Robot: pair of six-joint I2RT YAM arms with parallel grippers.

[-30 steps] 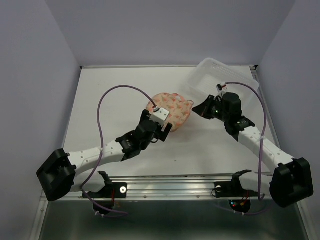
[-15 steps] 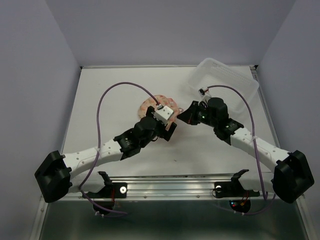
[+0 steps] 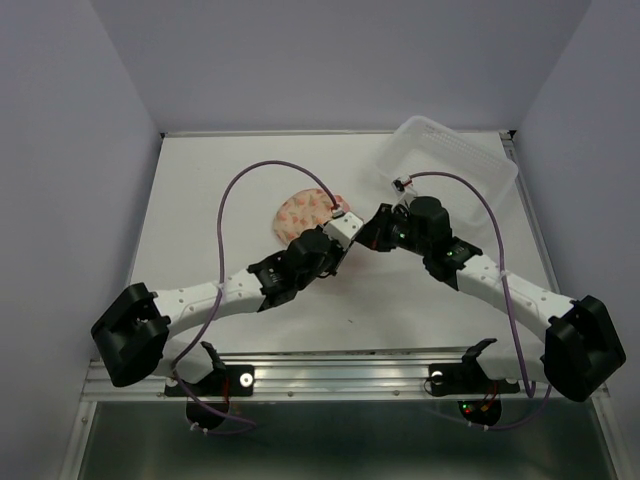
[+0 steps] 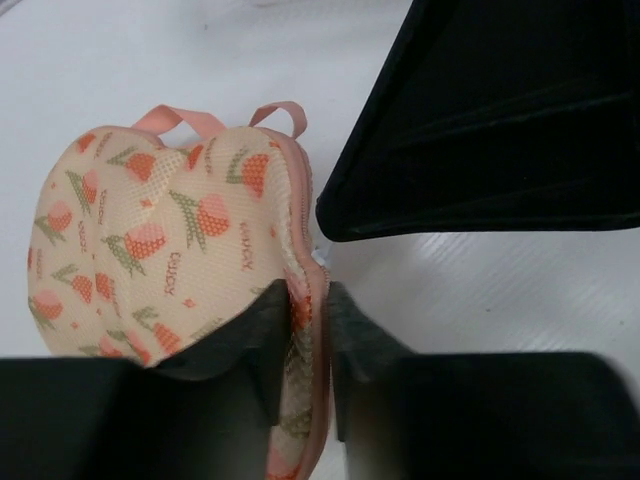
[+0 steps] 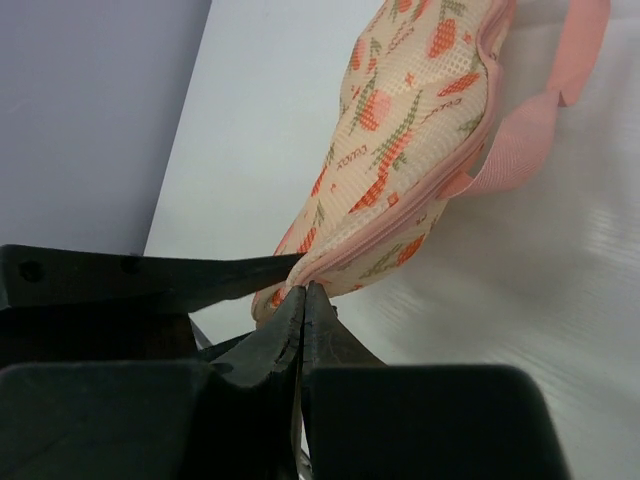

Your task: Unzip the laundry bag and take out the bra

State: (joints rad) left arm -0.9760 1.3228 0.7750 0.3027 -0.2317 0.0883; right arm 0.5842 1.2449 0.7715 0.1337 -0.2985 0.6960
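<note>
Fabric is what both arms are busy with: the peanut-shaped cream-peach laundry bag (image 3: 300, 210) with small orange-red and green print is held up above the white tabletop (image 3: 220, 270), left of the middle. The clear rectangular plastic tub (image 3: 450, 160) stands apart from it at the far right.

The left end effector (image 4: 305, 335) pinches the pink zipper rim (image 4: 312, 215) of the bag between its two fingers (image 4: 265, 330), so the pouch is held in place. The right end effector (image 5: 303, 298) has its fingers pressed together just at the pointed end of the bag. Probably the zipper pull is between them, but it is too small for me to be sure.

From what I see, the pink rim is closed along all its visible length and no white lining shows. The white bra is not visible anywhere, so I judge it is inside. The task is at its beginning: the grip is taken, the unzipping is not yet done, and taking out the bra comes after.
</note>
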